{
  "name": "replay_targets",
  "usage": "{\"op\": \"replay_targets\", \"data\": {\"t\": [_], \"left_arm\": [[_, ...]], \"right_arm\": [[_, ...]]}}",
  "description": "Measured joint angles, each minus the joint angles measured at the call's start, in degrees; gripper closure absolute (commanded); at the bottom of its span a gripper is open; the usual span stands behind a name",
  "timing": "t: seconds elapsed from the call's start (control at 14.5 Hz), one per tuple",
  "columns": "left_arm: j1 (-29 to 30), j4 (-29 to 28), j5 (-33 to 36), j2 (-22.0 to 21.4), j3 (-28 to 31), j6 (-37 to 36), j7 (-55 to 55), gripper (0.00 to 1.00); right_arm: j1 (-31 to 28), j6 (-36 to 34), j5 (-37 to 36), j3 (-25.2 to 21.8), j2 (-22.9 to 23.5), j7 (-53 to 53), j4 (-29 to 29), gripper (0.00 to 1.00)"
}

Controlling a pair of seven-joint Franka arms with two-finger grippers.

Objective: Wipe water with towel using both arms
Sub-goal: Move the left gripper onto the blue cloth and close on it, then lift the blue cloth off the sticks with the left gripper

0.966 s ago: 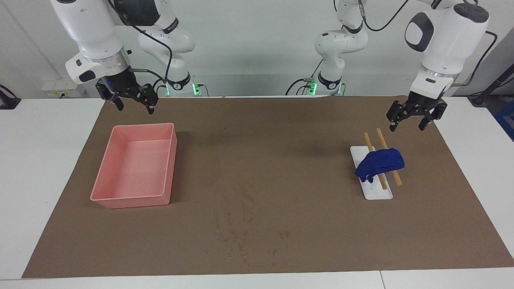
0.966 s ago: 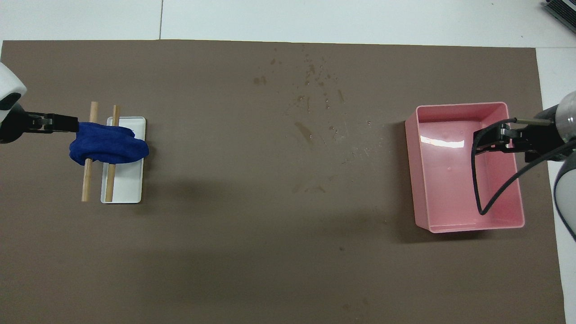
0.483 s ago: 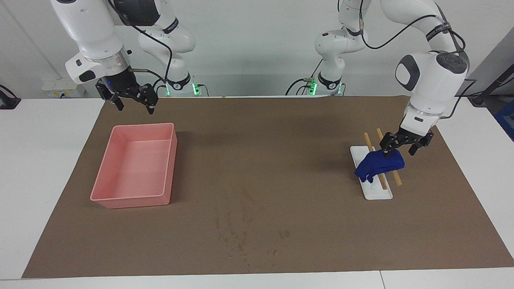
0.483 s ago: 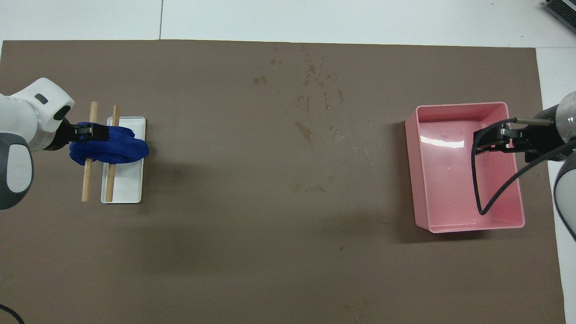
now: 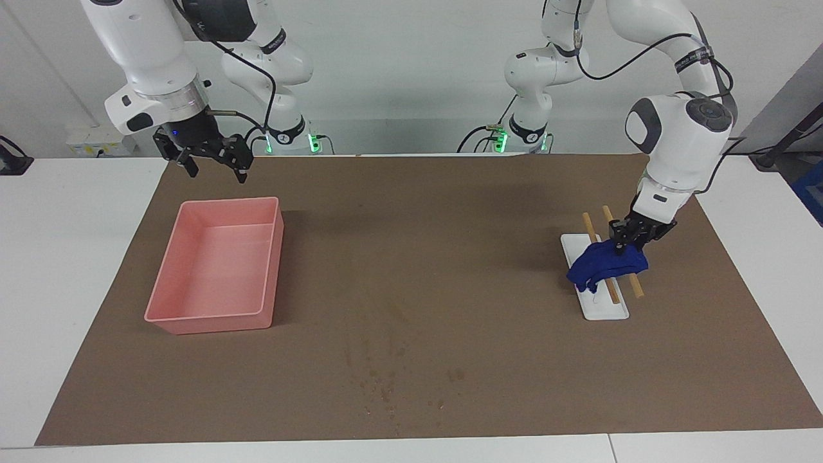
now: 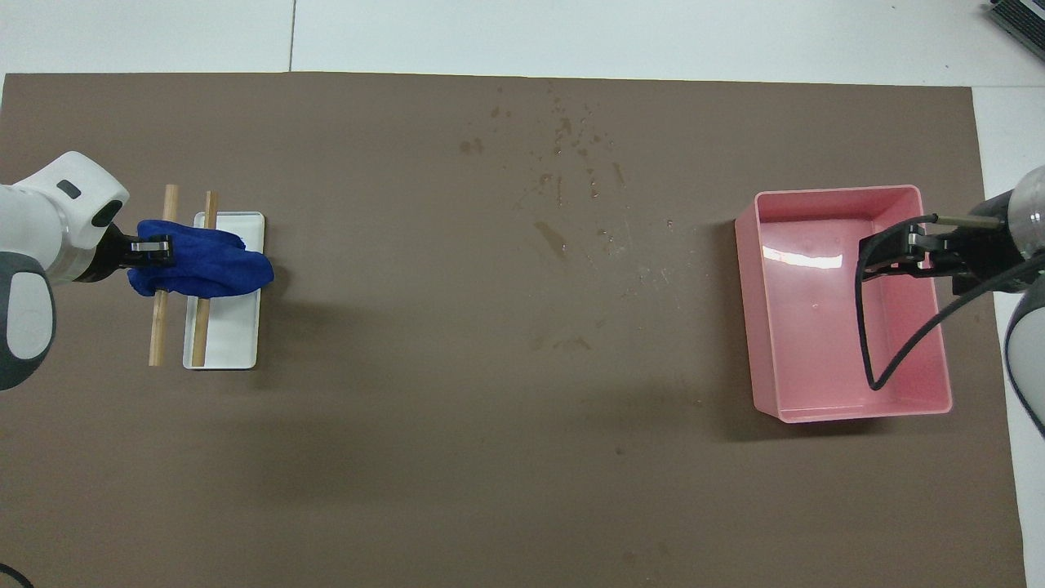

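- Risk: the towel [image 5: 606, 264], draped over two wooden rods [image 5: 611, 257] on the white tray [image 5: 604, 307], could drag those rods off when lifted.
- Left gripper [image 5: 630, 242] is down at the towel's edge, fingers still closing on the fabric, wrist tilted.
- Right gripper [image 5: 204, 157] waits spread over the pink bin [image 5: 215, 265].

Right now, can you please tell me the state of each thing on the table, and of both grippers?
towel: bunched, draped over the two wooden sticks, not lifted.
left gripper: down on the towel, fingers still closing on its upper edge.
right gripper: open, waiting in the air over the pink tray's end nearest the robots.
pink tray: upright, nothing inside.
white tray: flat under the sticks.
water spots: unwiped.
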Motion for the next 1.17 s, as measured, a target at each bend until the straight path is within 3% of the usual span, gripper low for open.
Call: {"op": "replay_targets", "data": {"t": [0.34, 0.69, 0.9, 1.17], "left_arm": [[0.9, 2.2, -1.3, -0.3, 0.0, -4.0, -0.7, 1.00], [3.9, 12.2, -17.8, -0.4, 0.2, -18.7, -4.4, 1.00], [4.1, 16.2, -27.0, -1.0, -0.5, -23.3, -18.5, 1.00], [2.8, 17.1, -40.1, -3.1, -1.7, -24.5, -41.5, 1.00]], "right_arm": [[0.0, 0.0, 0.0, 0.0, 0.0, 0.0, 0.0, 0.00], [0.0, 0.0, 0.0, 0.0, 0.0, 0.0, 0.0, 0.00], [0.0, 0.0, 0.0, 0.0, 0.0, 0.0, 0.0, 0.00], [0.0, 0.0, 0.0, 0.1, 0.0, 0.0, 0.0, 0.00]]}}
